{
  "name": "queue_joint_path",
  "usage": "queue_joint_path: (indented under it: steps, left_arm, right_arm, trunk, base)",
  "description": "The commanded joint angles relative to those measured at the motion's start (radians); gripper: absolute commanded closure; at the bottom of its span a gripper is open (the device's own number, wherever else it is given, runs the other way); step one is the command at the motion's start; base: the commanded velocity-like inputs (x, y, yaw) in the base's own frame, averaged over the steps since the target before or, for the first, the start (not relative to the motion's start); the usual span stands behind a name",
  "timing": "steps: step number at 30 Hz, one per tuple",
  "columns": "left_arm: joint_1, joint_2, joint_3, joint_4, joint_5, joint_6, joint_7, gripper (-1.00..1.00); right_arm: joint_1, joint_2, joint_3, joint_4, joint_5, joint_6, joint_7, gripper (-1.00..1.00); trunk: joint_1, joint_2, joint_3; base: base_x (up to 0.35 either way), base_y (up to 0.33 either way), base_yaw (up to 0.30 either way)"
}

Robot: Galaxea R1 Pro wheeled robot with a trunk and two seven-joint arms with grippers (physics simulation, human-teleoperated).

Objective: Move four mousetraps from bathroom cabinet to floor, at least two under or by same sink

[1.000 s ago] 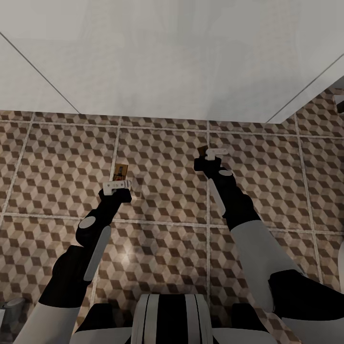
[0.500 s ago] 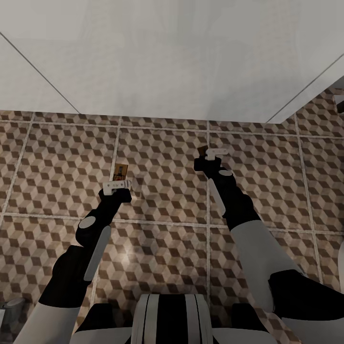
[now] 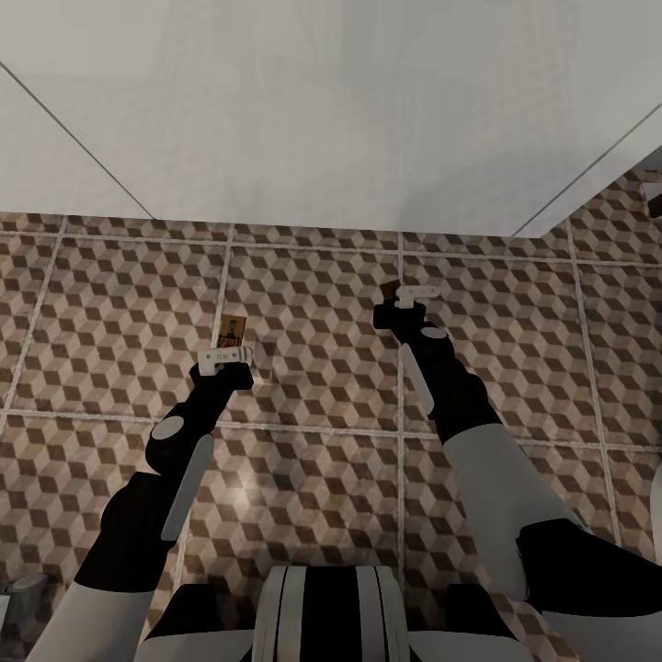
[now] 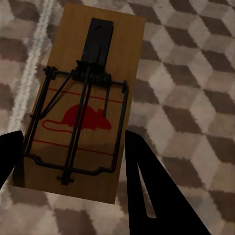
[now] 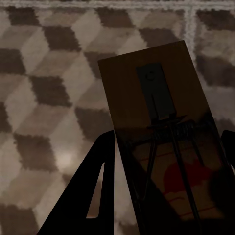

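While flanked by dark fingers (image 5: 93, 196), held two mousetraps above floor (image 3: 313, 294): left gripper (image 3: 226, 355) clamped one (image 4: 81, 105), right gripper (image 3: 405, 296) another (image 5: 161, 132), its base cut off.

Cube-patterned brown-beige tiled floor (image 3: 313, 276), light grout lines; plain white wall (image 3: 331, 101) beyond.

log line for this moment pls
left pincer: shut on mousetrap | right pincer: shut on second mousetrap | both over bathroom floor
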Motion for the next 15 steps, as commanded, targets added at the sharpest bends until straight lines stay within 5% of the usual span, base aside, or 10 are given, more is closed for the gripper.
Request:
queue_joint_path:
  steps: [1,15]
  left_arm:
    - [0.000,0.000,-0.002,-0.001,0.007,0.005,0.010,1.00]
    - [0.000,-0.004,-0.003,-0.001,0.008,0.005,0.010,1.00]
  right_arm:
    - [0.000,0.000,0.003,-0.001,-0.005,0.005,-0.005,1.00]
    - [0.000,-0.001,0.003,-0.001,-0.005,0.005,-0.005,1.00]
  trunk:
    - [0.000,0.000,-0.001]
    - [0.000,0.000,-0.001]
  base:
    - [0.000,0.000,0.000]
    - [0.000,0.000,0.000]
